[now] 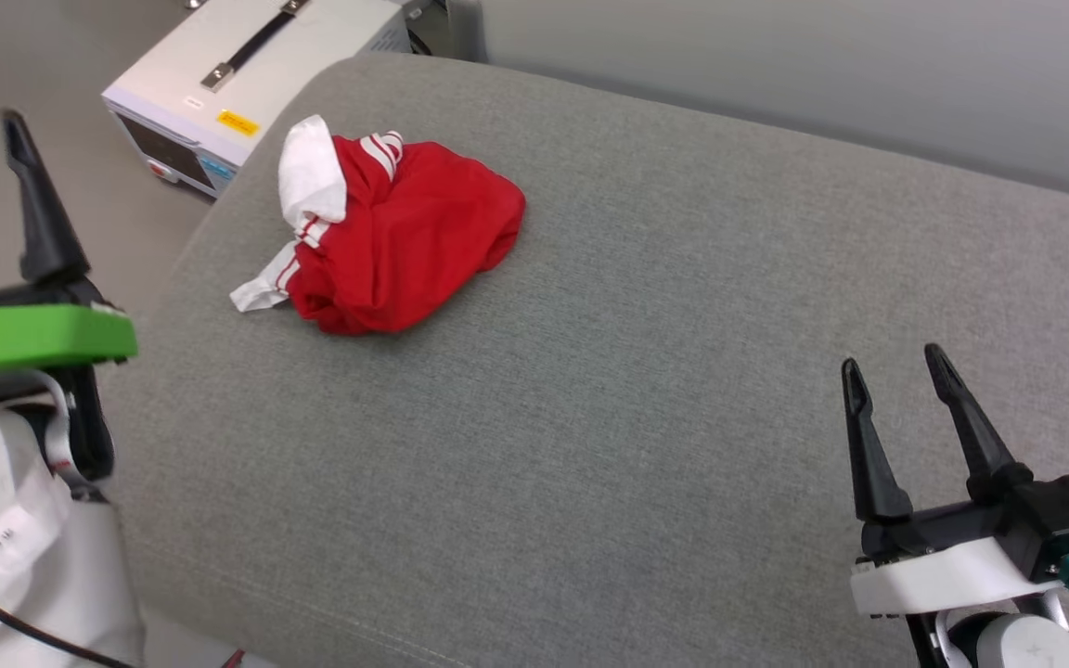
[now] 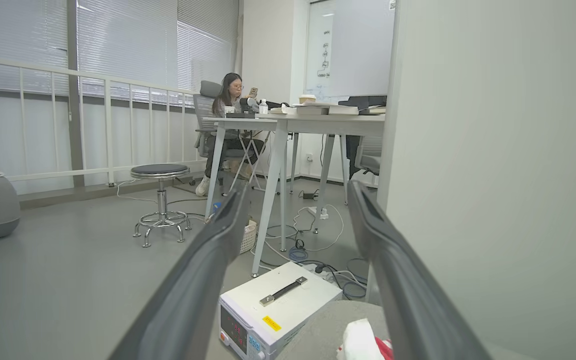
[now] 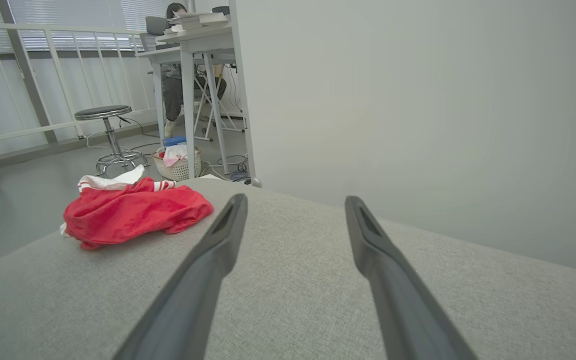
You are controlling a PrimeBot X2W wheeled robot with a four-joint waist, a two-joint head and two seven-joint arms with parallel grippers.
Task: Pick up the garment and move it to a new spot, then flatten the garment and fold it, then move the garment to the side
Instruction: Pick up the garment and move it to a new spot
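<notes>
Garment in a crumpled heap, no step of the task begun.

The garment (image 1: 395, 232) lies bunched in a loose red mound, with a white sleeve and striped trim on top, on the far left part of the grey cushioned surface (image 1: 590, 445), near its rounded edge. No print shows. Neither claw touches it. The left gripper (image 2: 298, 190) hangs beside the cushion's left edge, its fingers spread wide and empty. The right gripper (image 1: 892, 360) hovers over the near right of the cushion, well apart from the garment, its fingers parted with nothing between them. As I judge it, everything is left to do: the pick-up, the move, flattening, folding, setting aside. A white instrument box (image 1: 247, 83) sits on the floor beyond the garment.
</notes>
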